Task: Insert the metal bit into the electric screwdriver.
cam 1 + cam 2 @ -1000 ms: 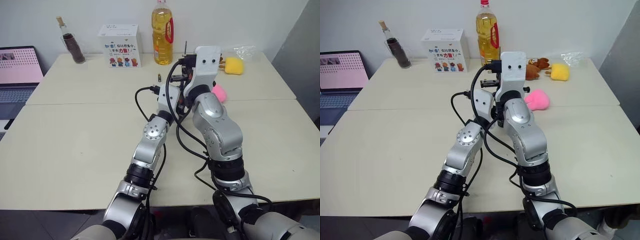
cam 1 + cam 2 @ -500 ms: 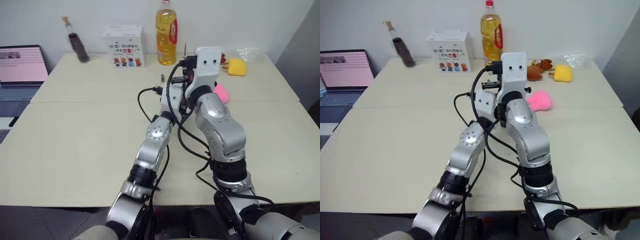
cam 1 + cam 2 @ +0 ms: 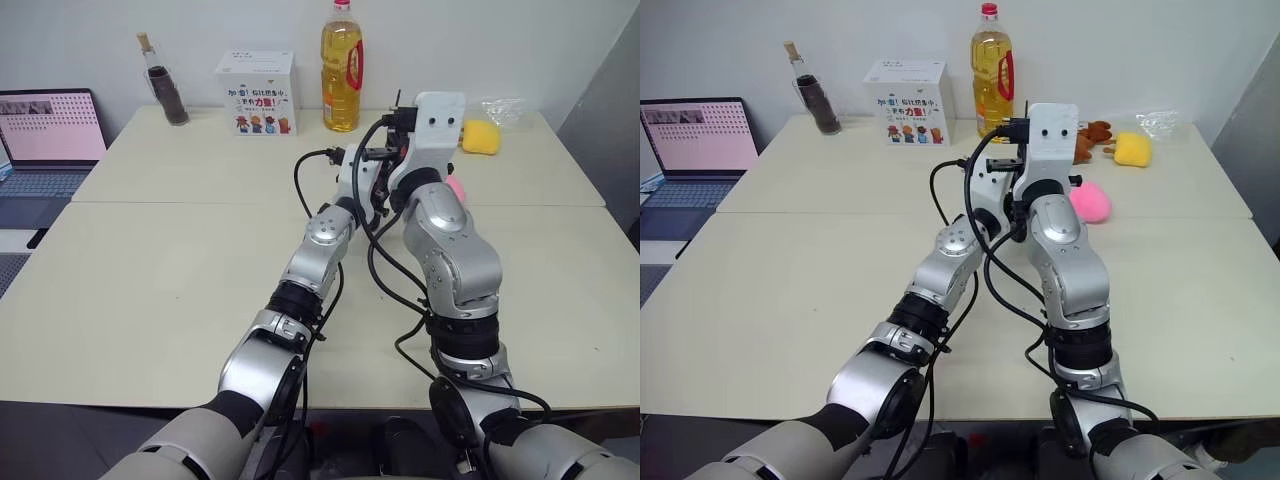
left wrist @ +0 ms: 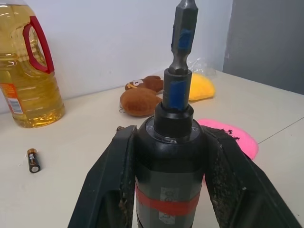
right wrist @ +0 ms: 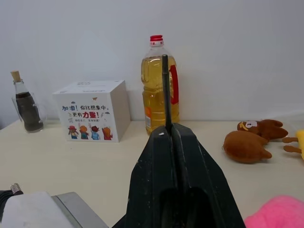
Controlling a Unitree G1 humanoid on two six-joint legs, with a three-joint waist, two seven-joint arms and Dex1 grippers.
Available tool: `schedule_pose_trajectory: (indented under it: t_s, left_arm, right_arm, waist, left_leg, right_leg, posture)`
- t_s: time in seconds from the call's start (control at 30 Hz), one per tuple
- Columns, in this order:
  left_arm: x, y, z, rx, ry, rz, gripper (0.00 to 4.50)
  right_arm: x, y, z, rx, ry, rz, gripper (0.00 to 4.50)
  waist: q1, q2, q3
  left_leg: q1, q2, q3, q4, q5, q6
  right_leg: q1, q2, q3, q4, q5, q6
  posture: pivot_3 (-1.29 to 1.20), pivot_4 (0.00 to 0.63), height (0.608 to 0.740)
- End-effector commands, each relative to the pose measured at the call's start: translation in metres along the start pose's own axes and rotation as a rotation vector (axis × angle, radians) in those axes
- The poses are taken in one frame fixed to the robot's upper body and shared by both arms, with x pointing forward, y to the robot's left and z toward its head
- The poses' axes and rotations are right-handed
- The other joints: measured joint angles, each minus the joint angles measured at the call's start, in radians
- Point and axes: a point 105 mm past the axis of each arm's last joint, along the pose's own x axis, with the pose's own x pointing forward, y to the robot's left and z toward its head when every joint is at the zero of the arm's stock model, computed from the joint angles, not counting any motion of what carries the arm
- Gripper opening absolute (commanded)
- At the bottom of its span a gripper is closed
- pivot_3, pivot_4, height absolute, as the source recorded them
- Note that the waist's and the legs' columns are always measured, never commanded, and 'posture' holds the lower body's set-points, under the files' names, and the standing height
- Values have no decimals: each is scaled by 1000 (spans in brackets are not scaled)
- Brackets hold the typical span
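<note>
**A:** Where do we have the two parts?

**B:** Both are up in the air over the table (image 3: 180,260), in front of us. Our left gripper (image 4: 172,137) is clamped on the electric screwdriver (image 4: 166,175). One black finger presses each side of the body just above the red band. Our right gripper (image 5: 173,130) is closed on the metal bit (image 5: 165,90), pinching it above its lower end so the thin rod stands upright across the fingertips.

**A:** Why do we grip the screwdriver that low?

**B:** We judge it leaves the nose clear. The nose sticks out well beyond the fingers, so nothing of ours blocks the opening the bit has to enter.

**A:** And why is the bit held above its lower end?

**B:** The long free length gives us something to feed in before our fingers get near the tool. It stands at a right angle to the gripper's own axis, so tilting the wrist tilts the rod.

**A:** Are the two lined up?

**B:** From the head views our wrists sit close together, the right one a little higher. We cannot tell how the rod's tip stands against the nose. The insertion is not yet done.

**A:** Is anything in the way?

**B:** No. The oil bottle (image 5: 154,95), the brown plush (image 5: 247,145), the pink toy (image 3: 1090,202) and a battery (image 4: 32,160) all lie on the table beyond us. The risk we see is the thin rod slipping or tilting in the pinch.
</note>
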Motion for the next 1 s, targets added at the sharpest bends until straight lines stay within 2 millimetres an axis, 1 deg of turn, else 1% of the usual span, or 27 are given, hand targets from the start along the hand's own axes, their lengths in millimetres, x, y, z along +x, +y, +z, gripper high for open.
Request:
schedule_pose_trajectory:
  t_s: [0.03, 0.23, 0.53, 0.87, 1.0]
  left_arm:
    - [-9, 25, -5, -30, 17, 88, 1650]
    - [-16, 27, -4, -27, 16, 91, 1650]
    - [-16, 23, -4, -19, 21, 80, 1650]
    - [-17, 20, -5, -9, 25, 61, 1650]
    - [-17, 21, -5, -10, 26, 64, 1650]
  right_arm:
    - [-2, 8, -5, 12, 17, 28, 8]
    - [-1, 6, -6, 10, 23, 17, 8]
    - [3, 1, -15, -19, 68, 3, 8]
    - [18, -11, -10, -65, 88, 25, 8]
    - [20, -12, -7, -81, 83, 36, 8]
  waist:
    - [-2, 0, 0]
    - [-6, 0, 0]
    - [-6, 0, 0]
    - [-10, 0, 0]
    - [-18, 0, 0]
  left_leg:
    - [0, 0, 0, 0, 0, 0]
    - [0, 1, 0, 0, 0, 0]
    - [0, 1, 0, -1, 0, 0]
    - [0, 1, 0, -1, 0, 0]
    - [0, 2, 0, -2, 0, 0]
  right_leg:
    - [0, 0, 0, 0, 0, 0]
    - [0, 0, 1, 0, 0, 0]
    - [0, 1, 1, 0, 0, 0]
    - [0, 1, 1, -1, 0, 0]
    - [0, 1, 1, -1, 0, 0]
  posture:
    - [0, 150, 740]
    - [0, 150, 740]
    - [0, 150, 740]
    - [0, 150, 740]
    - [0, 150, 740]
